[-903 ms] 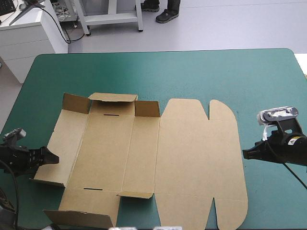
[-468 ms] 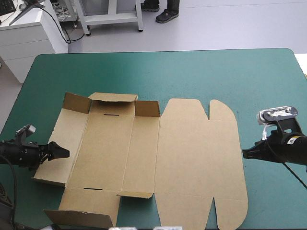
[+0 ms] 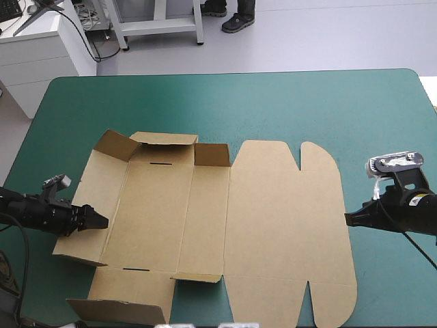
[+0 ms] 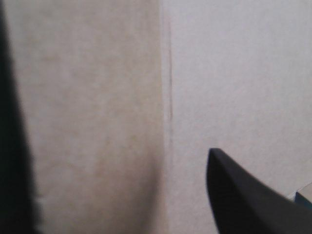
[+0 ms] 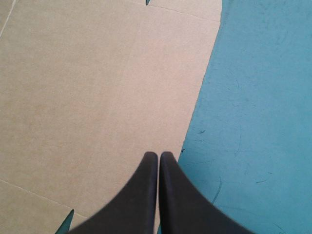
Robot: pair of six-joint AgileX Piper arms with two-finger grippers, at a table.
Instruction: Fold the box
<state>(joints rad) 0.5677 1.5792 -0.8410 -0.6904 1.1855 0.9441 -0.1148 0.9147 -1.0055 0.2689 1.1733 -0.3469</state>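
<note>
Box (image 3: 273,219) lies as a cut brown sheet, mostly flat, on the teal-green cover (image 3: 273,102), over the table's middle and reaching toward its 6 o'clock edge. Along the sheet's 12 o'clock edge three small flaps (image 3: 164,139) stand partly raised. The side panel (image 3: 95,198) at 9 o'clock appears to tilt up a little from the cover. The left gripper (image 3: 101,221) sits low over that panel, its black fingers spread wide with only board ahead of them. At 3 o'clock the right gripper (image 3: 347,220) has its fingers pressed together in one point at the sheet's curved edge, holding nothing; whether it touches the board I cannot tell. I judge the step to be raising the 9 o'clock wall, early in the task. The next move calls for pushing that panel upright along its crease (image 4: 168,97) while the 3 o'clock edge is left unpinned.
</note>
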